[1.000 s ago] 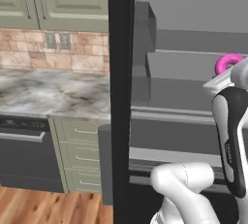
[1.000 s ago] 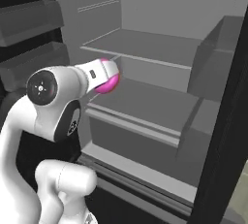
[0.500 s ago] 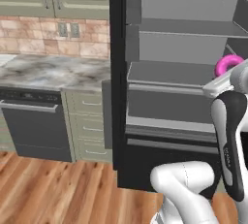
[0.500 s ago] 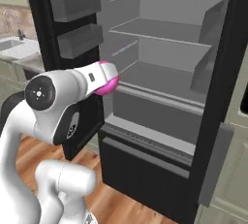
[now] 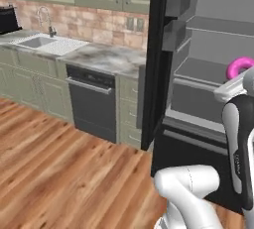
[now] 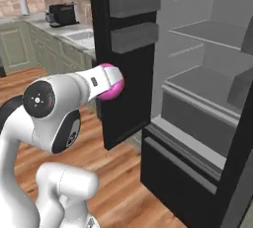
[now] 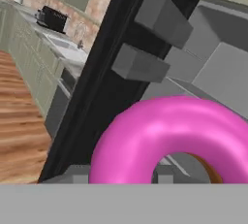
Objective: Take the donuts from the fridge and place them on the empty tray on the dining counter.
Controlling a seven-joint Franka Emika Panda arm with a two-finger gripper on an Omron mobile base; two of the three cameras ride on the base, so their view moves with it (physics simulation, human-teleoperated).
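Note:
A bright pink ring donut (image 7: 169, 136) fills the lower hand view, and an orange-tan sliver (image 7: 209, 168) shows through its hole. My gripper (image 6: 112, 85) is shut on this pink donut (image 6: 111, 88), holding it in the air in front of the open fridge (image 6: 197, 94), level with the black door (image 6: 123, 74). From the left base camera the donut (image 5: 241, 66) sits at the end of the hand, before the grey shelves (image 5: 198, 72). My fingertips show on either side of the donut's left part. The tray and the dining counter are out of view.
The fridge door (image 5: 158, 49) stands swung open with two grey bins (image 6: 133, 2). Left of it run sage-green cabinets with a marble top, a sink (image 5: 44, 42) and a dark dishwasher (image 5: 92, 101). A coffee machine (image 6: 62, 14) sits farther back. Wooden floor (image 5: 59, 173) spreads to the left.
The whole picture has shifted: the base has backed away from the fridge, so more floor, door and cabinets show. The pink donut stays in the gripper.

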